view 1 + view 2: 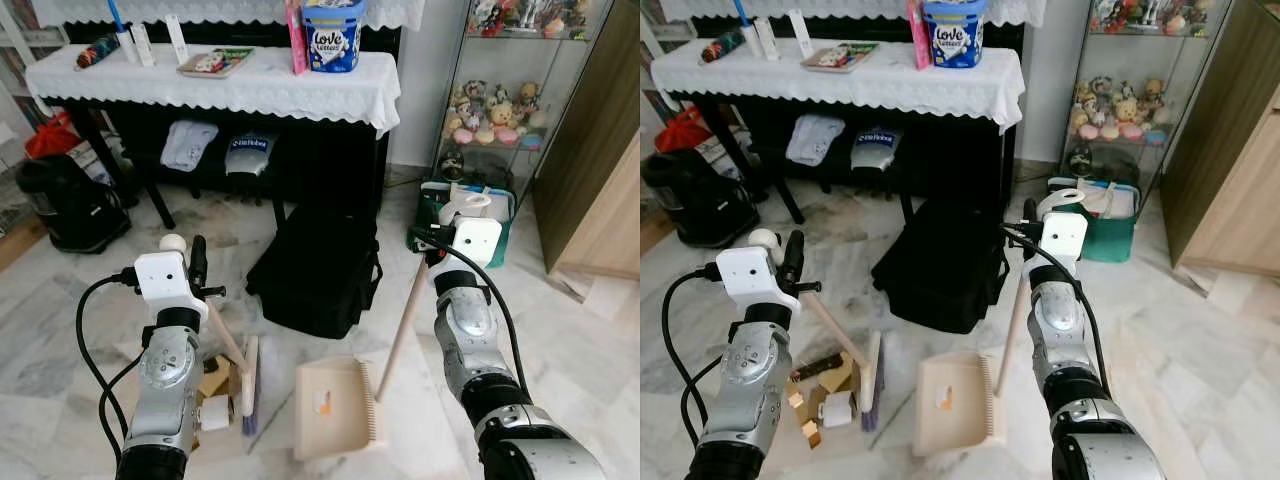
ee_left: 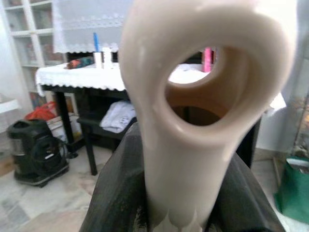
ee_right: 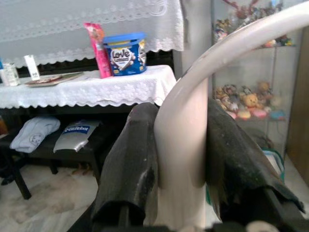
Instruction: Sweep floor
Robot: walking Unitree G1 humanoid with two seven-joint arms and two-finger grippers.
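1. Down on the marble floor, the cream dustpan lies beside the brush and scraps.
2. Left tool clenched on the brush's looped handle.
3. Right tool grasping the dustpan's handle; table behind.
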